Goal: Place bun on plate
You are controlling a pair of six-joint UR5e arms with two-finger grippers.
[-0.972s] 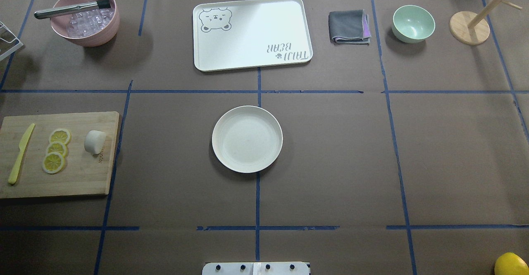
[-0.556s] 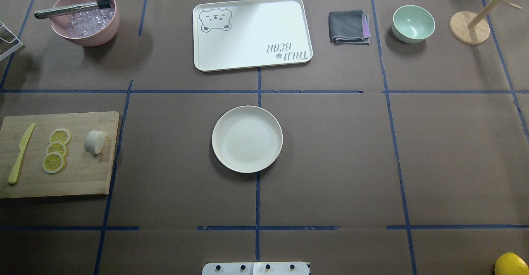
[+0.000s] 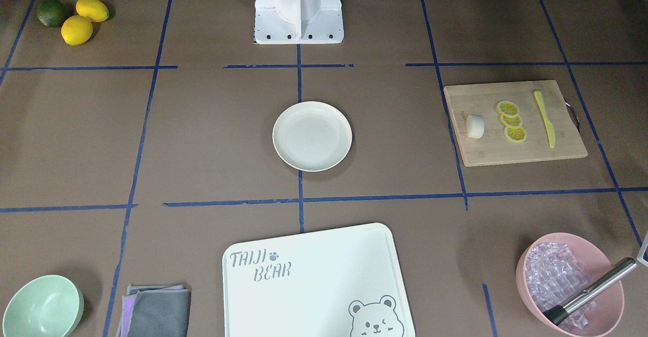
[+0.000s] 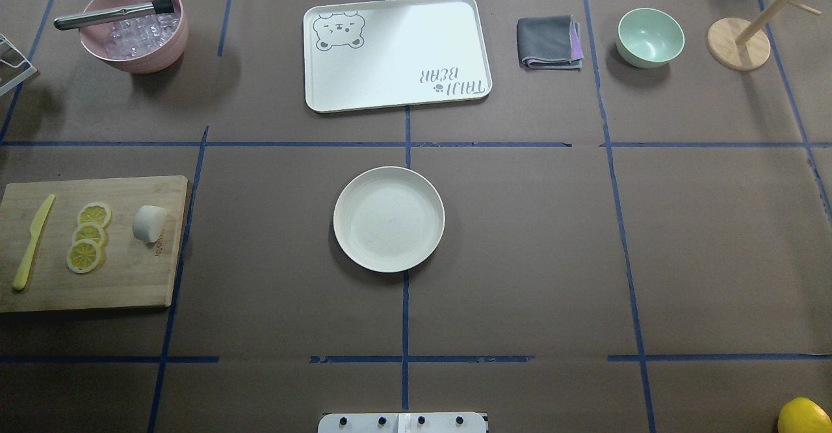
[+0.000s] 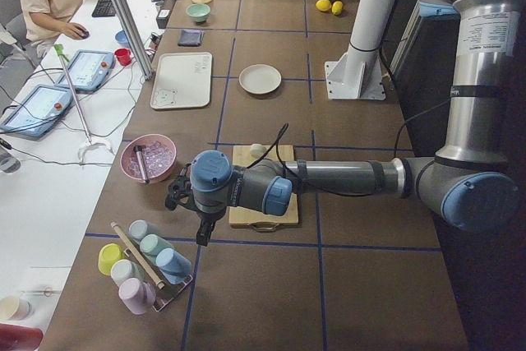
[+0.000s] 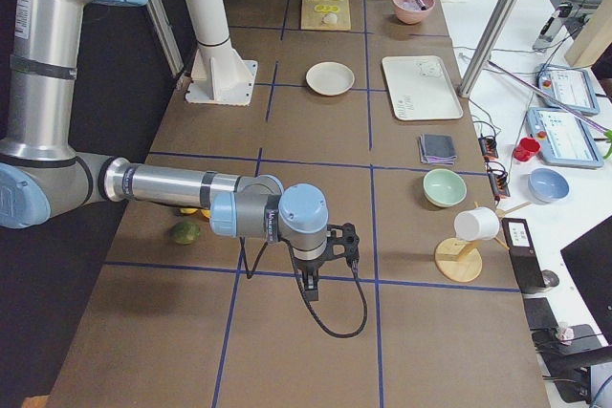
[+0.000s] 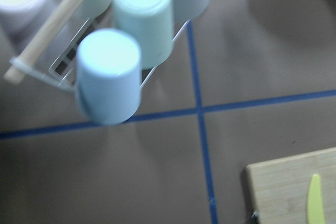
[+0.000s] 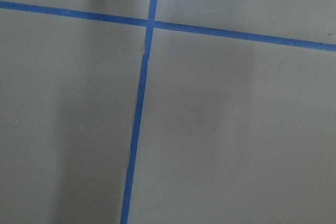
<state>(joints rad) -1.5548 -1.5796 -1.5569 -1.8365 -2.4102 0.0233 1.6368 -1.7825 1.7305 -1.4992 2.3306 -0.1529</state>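
Note:
The small white bun (image 4: 149,223) (image 3: 475,126) lies on a wooden cutting board (image 4: 130,277), beside three lemon slices (image 4: 89,236) and a yellow knife (image 4: 32,241). The cream plate (image 4: 389,218) (image 3: 312,135) sits bare at the table's middle. Neither arm shows in the overhead or front views. The left gripper (image 5: 191,213) hangs past the board's near end, by a rack of cups, and it is open. Far from both things, the right gripper (image 6: 325,257) hovers over bare table at the other end, and it is open too.
A bear-printed tray (image 4: 396,52), grey cloth (image 4: 550,42), mint bowl (image 4: 650,37) and wooden stand (image 4: 738,44) line the far edge. A pink bowl of ice with a metal tool (image 4: 134,26) stands at the far left. Lemons (image 3: 77,29) lie near the robot's right.
Nothing on the table has moved.

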